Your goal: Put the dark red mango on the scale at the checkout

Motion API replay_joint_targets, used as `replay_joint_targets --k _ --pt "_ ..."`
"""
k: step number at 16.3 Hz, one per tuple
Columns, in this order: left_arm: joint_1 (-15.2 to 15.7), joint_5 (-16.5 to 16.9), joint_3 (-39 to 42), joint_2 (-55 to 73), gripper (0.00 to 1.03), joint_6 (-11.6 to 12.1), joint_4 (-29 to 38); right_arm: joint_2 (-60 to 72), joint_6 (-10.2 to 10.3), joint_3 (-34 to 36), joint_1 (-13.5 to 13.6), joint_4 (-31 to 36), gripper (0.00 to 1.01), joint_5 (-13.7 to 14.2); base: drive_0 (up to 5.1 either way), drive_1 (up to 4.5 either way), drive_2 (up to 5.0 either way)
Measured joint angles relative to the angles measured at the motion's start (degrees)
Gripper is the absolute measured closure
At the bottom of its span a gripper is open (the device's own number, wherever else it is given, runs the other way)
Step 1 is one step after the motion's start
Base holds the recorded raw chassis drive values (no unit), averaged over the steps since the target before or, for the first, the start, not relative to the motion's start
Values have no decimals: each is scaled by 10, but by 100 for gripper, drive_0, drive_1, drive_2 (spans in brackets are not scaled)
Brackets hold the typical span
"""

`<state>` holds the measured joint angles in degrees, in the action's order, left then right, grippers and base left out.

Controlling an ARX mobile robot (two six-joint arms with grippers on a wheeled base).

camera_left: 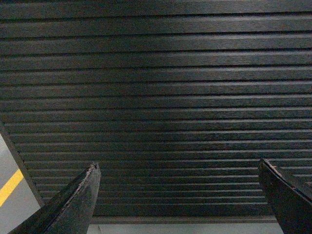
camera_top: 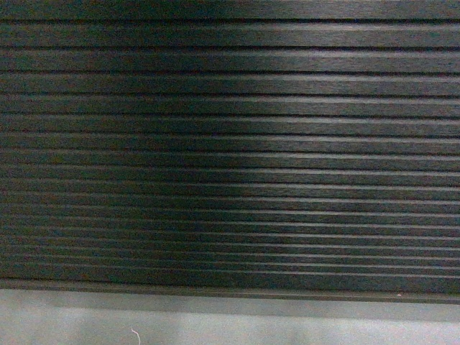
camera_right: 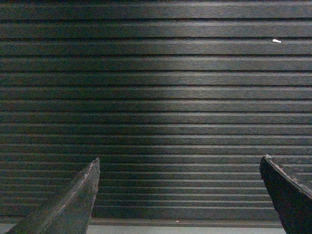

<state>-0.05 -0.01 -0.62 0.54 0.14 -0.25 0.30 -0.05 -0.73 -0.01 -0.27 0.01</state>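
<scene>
The checkout (camera_top: 230,144) shows only as its dark, horizontally ribbed front panel, which fills the head view and both wrist views (camera_left: 156,87) (camera_right: 156,87). The dark red mango and the scale are out of view. My left gripper (camera_left: 179,165) is open, its two dark fingers wide apart with nothing between them, pointing at the panel. My right gripper (camera_right: 180,163) is open as well, empty, and faces the same ribbed panel. Neither gripper appears in the head view.
Grey floor (camera_top: 230,323) runs along the foot of the panel. At the left of the left wrist view the panel ends at a corner edge (camera_left: 19,161), with grey floor and a yellow floor line (camera_left: 9,187) beyond it.
</scene>
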Motion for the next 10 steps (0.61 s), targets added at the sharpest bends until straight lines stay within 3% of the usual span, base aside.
replay_joint_targets --k 10 --pt "0 0 0 0 5 0 0 0 0 0 0 0 3 0 0 0 0"
